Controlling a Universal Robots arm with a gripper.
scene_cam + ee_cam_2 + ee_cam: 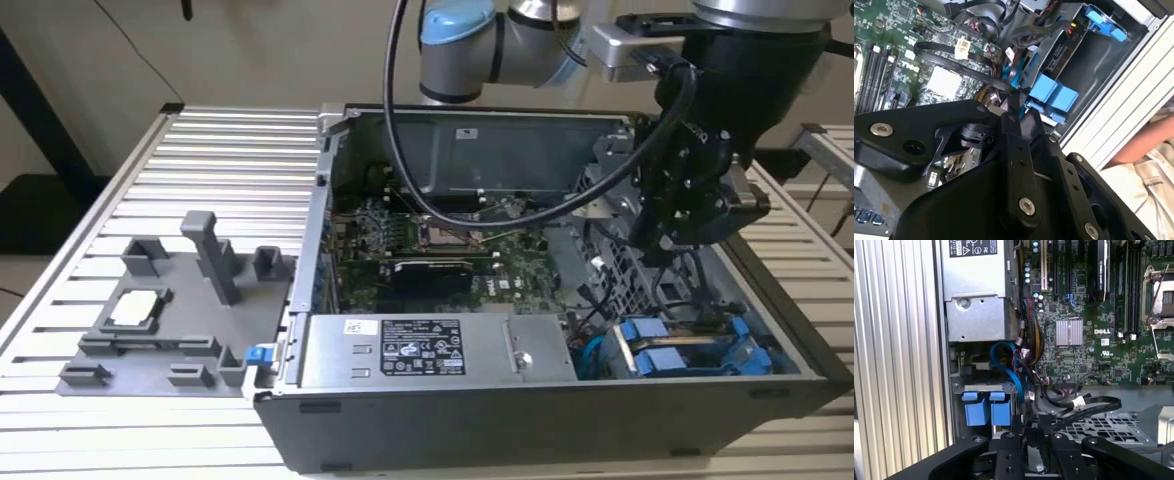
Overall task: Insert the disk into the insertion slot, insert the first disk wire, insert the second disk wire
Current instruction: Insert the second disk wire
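Observation:
The disk sits in the insertion slot at the case's front corner on the exterior view's right, with its blue carrier tabs (654, 358) (1054, 95) (984, 410) facing up. My gripper (678, 235) (1014, 100) (1031, 427) hangs just above and beside that bay, over the tangle of wires. A blue wire (1004, 352) (1015, 75) curves from the power supply side down to the gripper's tip. Black wires with white tags (1089, 401) (954, 62) loop across the metal cage close to the gripper. Whether a wire is between its jaws is hidden.
The open computer case (534, 400) lies on a slatted metal table (134, 200). Inside are the power supply (414, 350) (979, 290) and motherboard (441, 250) (1094, 340). A second blue carrier (747, 350) (1104, 22) sits nearby. A grey fixture (174, 310) stands on the exterior view's left. A person's arm (1149, 140) rests outside the case.

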